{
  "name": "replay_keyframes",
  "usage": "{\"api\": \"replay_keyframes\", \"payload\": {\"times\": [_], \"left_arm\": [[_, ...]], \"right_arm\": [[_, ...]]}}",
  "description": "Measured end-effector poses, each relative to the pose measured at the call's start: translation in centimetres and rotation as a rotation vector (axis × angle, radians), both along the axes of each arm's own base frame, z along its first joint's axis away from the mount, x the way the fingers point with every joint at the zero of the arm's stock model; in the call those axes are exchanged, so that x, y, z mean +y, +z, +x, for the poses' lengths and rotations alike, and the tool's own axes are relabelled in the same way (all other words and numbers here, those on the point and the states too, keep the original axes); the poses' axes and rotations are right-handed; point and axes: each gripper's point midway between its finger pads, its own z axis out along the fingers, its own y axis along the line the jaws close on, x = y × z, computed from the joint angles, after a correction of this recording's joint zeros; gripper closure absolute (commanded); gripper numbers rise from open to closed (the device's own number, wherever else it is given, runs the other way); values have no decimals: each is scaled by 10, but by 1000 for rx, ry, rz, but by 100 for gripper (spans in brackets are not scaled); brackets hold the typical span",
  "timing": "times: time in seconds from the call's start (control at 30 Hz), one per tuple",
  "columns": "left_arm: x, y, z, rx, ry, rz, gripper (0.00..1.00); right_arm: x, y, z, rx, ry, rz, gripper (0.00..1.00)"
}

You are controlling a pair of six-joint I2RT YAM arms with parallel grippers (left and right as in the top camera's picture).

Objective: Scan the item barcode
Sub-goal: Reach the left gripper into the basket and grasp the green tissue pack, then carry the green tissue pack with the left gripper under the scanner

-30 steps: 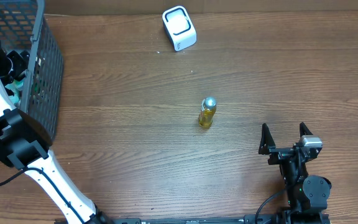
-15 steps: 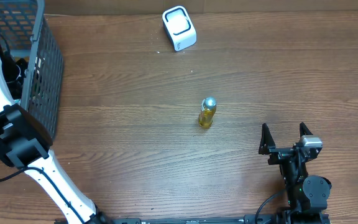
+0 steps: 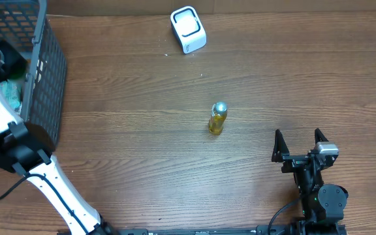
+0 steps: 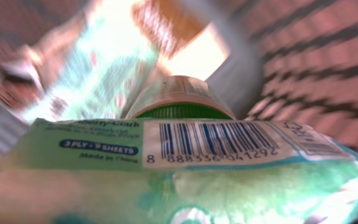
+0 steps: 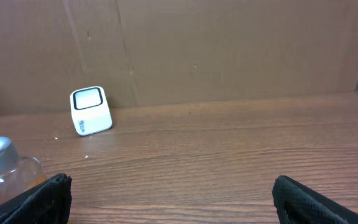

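A green and white tissue pack [image 4: 185, 168] with a printed barcode [image 4: 219, 138] fills the bottom of the left wrist view, right against the camera, hiding my left fingers. My left gripper [image 3: 8, 61] is down inside the grey wire basket [image 3: 49, 65] and shut on that pack. The white scanner [image 3: 188, 29] stands at the table's far edge and also shows as the scanner [image 5: 91, 111]. My right gripper [image 3: 299, 142] rests open near the front right, its fingers [image 5: 42, 199] wide apart over bare wood.
A small yellow bottle [image 3: 218, 118] with a silver cap stands mid-table, left of my right gripper, seen as the bottle [image 5: 5, 165]. Inside the basket lie a green-lidded jar [image 4: 182, 102] and another pale packet [image 4: 98, 68]. A brown wall backs the table.
My left gripper has closed on the tissue pack inside the basket, and the arm has shifted toward the table's far side. The right arm, the bottle and the scanner have not moved.
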Motion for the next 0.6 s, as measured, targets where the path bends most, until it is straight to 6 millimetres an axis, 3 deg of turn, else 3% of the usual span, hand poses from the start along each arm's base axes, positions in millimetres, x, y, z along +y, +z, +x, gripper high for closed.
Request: {"api": "replay_keyframes", "payload": {"times": [0.1, 0.17, 0.3, 0.47, 0.6], "left_arm": [[-6, 58, -1, -152, 2, 49, 73], [-20, 102, -8, -259, -11, 65, 73], [-52, 150, -24, -357, -58, 74, 76], [-123, 195, -27, -468, -207, 70, 78], [-193, 209, -23, -509, -367, 33, 78]], "right_arm": [[0, 0, 0, 0, 0, 0, 0], [0, 0, 0, 0, 0, 0, 0], [0, 0, 0, 0, 0, 0, 0], [0, 0, 0, 0, 0, 0, 0], [0, 0, 0, 0, 0, 0, 0]]}}
